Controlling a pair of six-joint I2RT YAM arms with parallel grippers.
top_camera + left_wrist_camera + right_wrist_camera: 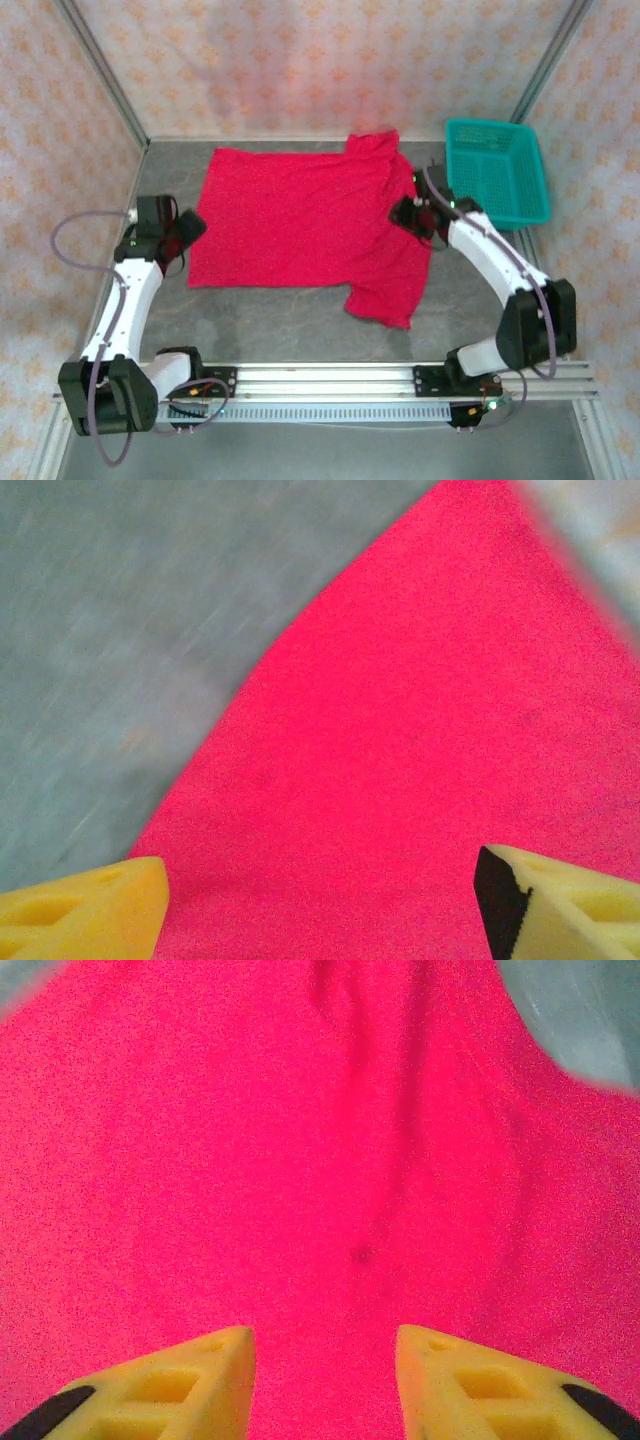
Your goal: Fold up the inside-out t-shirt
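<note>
Red tee spread, L end effector at edge, R end effector above

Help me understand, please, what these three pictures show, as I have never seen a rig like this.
These are two robot arms bolted to the near edge of a grey table, each ending in a two-finger gripper. The overhead picture comes from a fixed camera above and behind them. The other two come from small cameras on the wrists, so the yellow wedges at the bottom are each gripper's own fingers. A red t-shirt lies spread flat on the table, and a teal basket stands at the far right corner. The left gripper sits at the shirt's left edge, jaws wide apart. The right gripper is over the shirt's right side, jaws narrower but apart. Neither visibly holds any cloth.
</note>
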